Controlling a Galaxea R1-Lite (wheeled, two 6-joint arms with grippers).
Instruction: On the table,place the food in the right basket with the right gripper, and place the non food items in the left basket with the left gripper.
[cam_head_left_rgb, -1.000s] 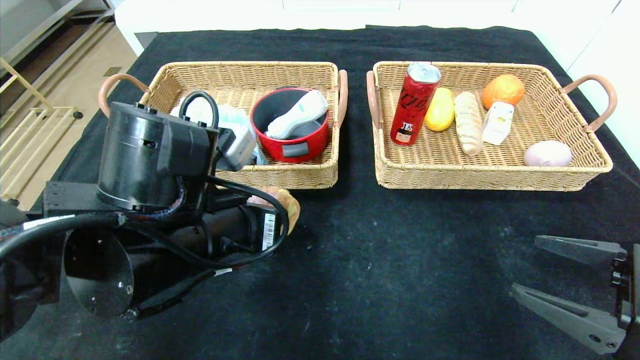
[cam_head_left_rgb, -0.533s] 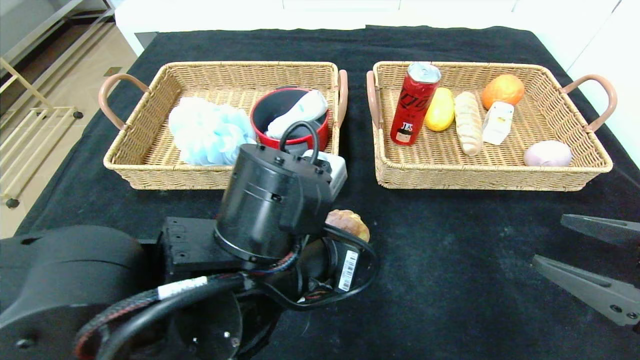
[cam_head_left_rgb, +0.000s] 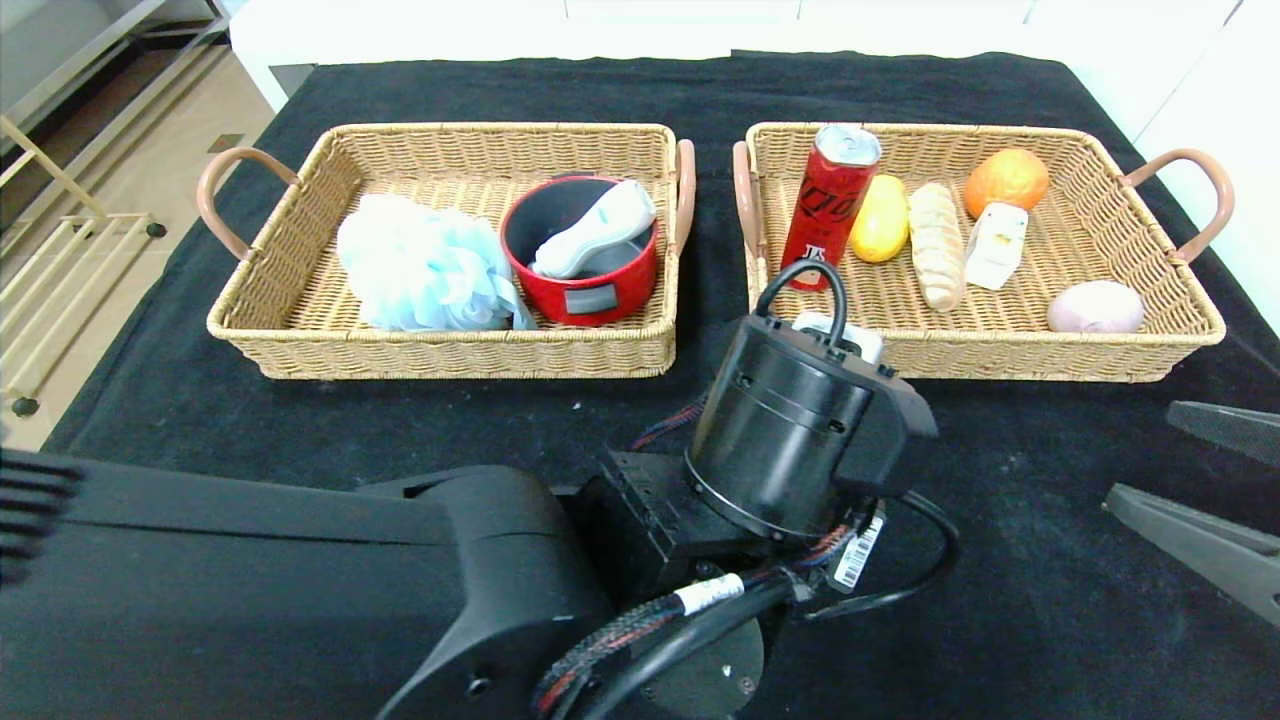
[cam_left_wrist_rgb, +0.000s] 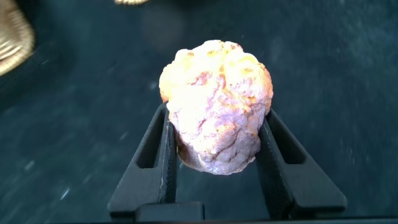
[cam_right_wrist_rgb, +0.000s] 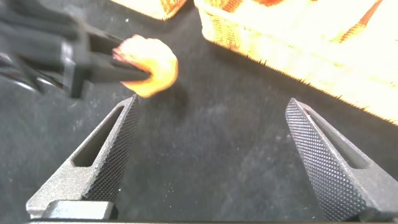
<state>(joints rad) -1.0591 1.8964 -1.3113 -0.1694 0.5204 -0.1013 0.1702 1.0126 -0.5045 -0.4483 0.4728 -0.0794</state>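
The left pincer (cam_left_wrist_rgb: 214, 146) is grasping a bread roll (cam_left_wrist_rgb: 216, 106), a lumpy golden-brown piece, with one finger pressing against each side of it. In the left wrist view the roll is sitting between the fingers above the black worktop (cam_head_left_rgb: 640, 420). In the head view the left arm is reaching across the middle of the worktop, its wrist housing lying just in front of the near wall of the right basket (cam_head_left_rgb: 1190, 340); the pincer and roll are hidden behind that housing in this view. The right wrist view is showing the roll (cam_right_wrist_rgb: 149, 65) held out over the dark cloth, apart from the basket's wall.

The right pincer (cam_right_wrist_rgb: 214, 152) is standing released, its two fingers spread wide with nothing between them. It is hanging at the right edge of the worktop (cam_head_left_rgb: 1200, 480), near the front of the right basket.

The right basket is holding a red can (cam_head_left_rgb: 830, 205), a yellow fruit (cam_head_left_rgb: 880, 232), a bread stick (cam_head_left_rgb: 935, 245), an orange (cam_head_left_rgb: 1006, 180), a small white carton (cam_head_left_rgb: 995, 245) and a pale egg-shaped item (cam_head_left_rgb: 1095, 307).

The left basket (cam_head_left_rgb: 440, 350) is holding a light blue bath sponge (cam_head_left_rgb: 420, 265) and a red pot (cam_head_left_rgb: 585, 270) with a white handheld device (cam_head_left_rgb: 595, 227) lying in it.
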